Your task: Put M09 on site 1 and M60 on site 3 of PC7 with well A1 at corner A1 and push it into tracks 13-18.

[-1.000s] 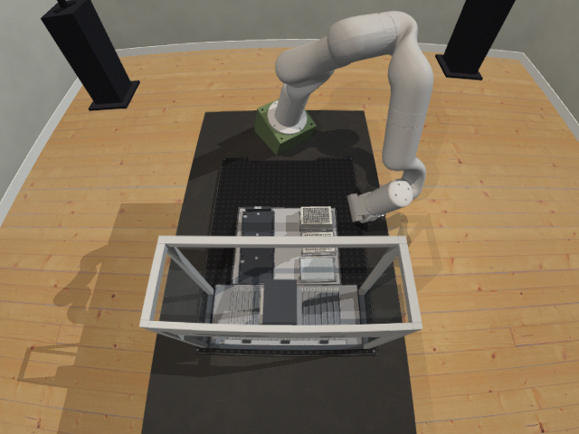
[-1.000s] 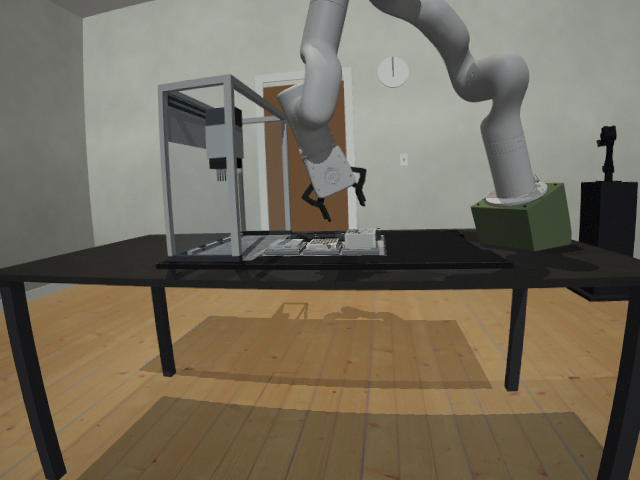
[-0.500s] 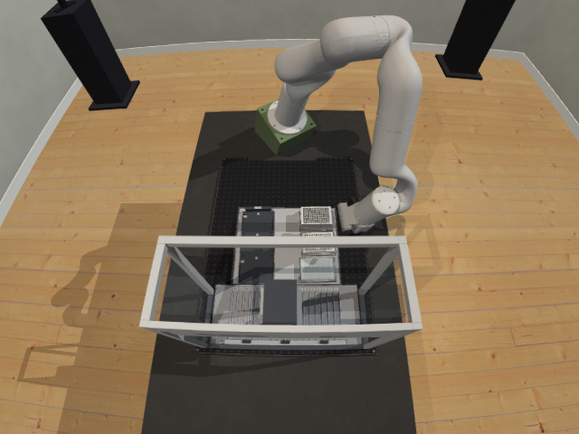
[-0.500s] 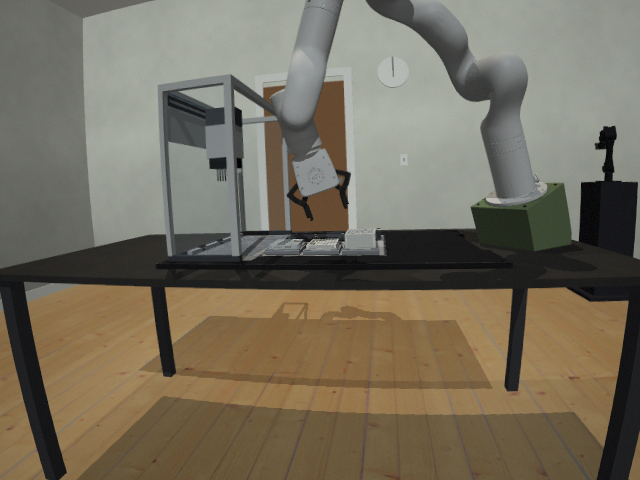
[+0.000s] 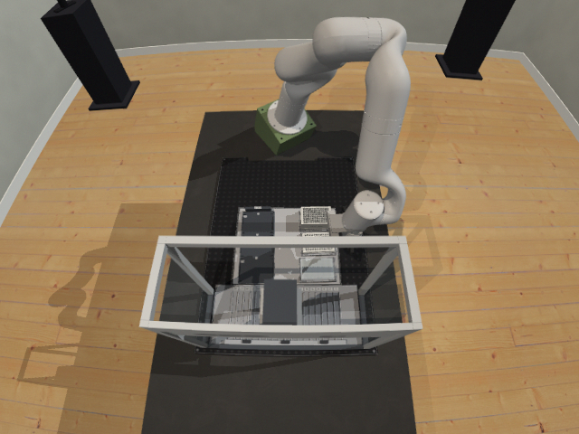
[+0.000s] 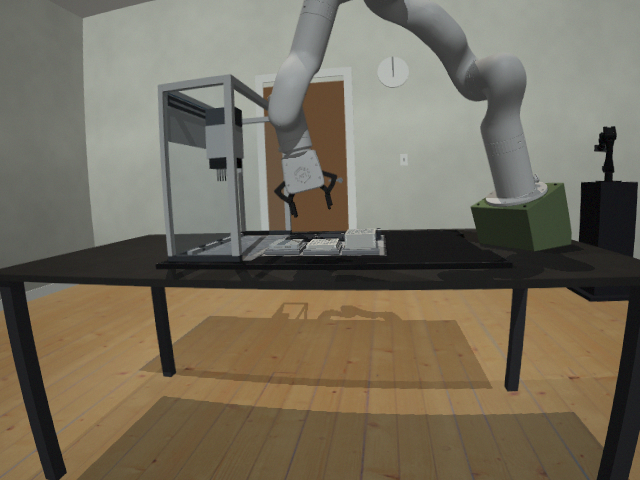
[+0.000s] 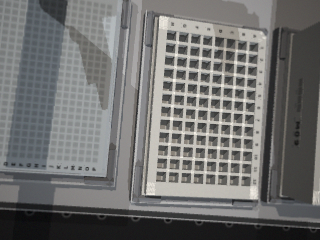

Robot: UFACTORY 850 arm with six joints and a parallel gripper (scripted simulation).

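My gripper (image 6: 309,198) is open and empty, and hangs well above the row of nests. Its fingers do not show in the wrist view. The wrist view looks straight down on M06 (image 7: 205,107), the 96-well plate, seated in its nest. M60 (image 7: 57,85), the 384-well plate, lies in the nest to its left. The side of M09 (image 7: 300,115), the deep-well block, is at the right edge. In the top view, M09 (image 5: 315,217) sits nearest the arm's base. The dark carrier PC7 (image 5: 256,234) lies on the apron beside the nests with its sites empty.
The instrument's white frame (image 5: 280,285) stands over the loading rails (image 5: 236,306). A dark pipetting head (image 6: 223,139) hangs inside it. The frame's top bar crosses the view over the nests and the carrier. The arm's green base (image 5: 285,128) is on the far side.
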